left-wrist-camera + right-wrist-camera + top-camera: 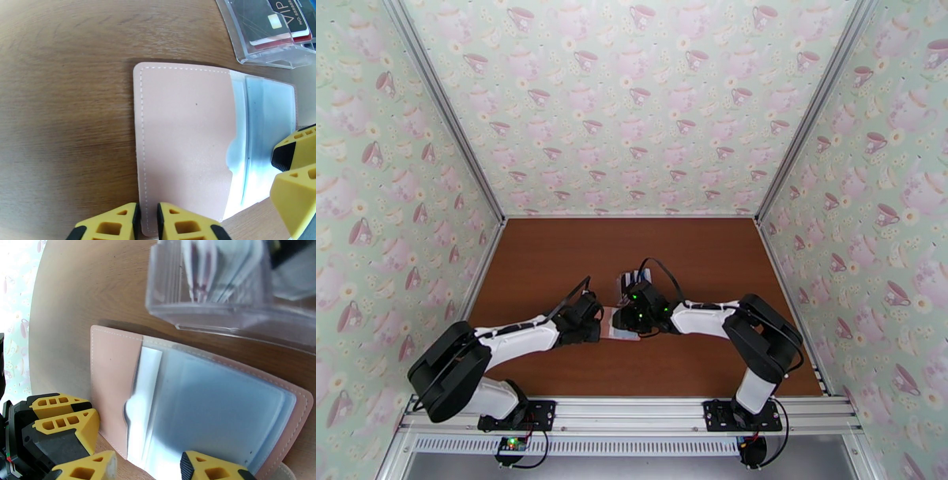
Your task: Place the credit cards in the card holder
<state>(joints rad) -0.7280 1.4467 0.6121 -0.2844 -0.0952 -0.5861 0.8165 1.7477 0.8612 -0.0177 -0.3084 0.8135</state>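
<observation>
We find the credit cards (221, 267) blurred inside the clear rack (205, 315) (itself partly cut off at the edge).

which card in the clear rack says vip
The black plastic card with white lettering in the clear plastic rack; the red card beside it is mostly hidden.

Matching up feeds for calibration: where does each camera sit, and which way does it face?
Top external: above, behind the robot, looking down on the table; left arm and right arm show.
Left wrist: on the left arm, looking down past the left claw, shut on the card holder.
Right wrist: on the right arm, looking past the open right claw at the card holder and clear rack.
Shared by both wrist views: card holder, clear rack.
</observation>
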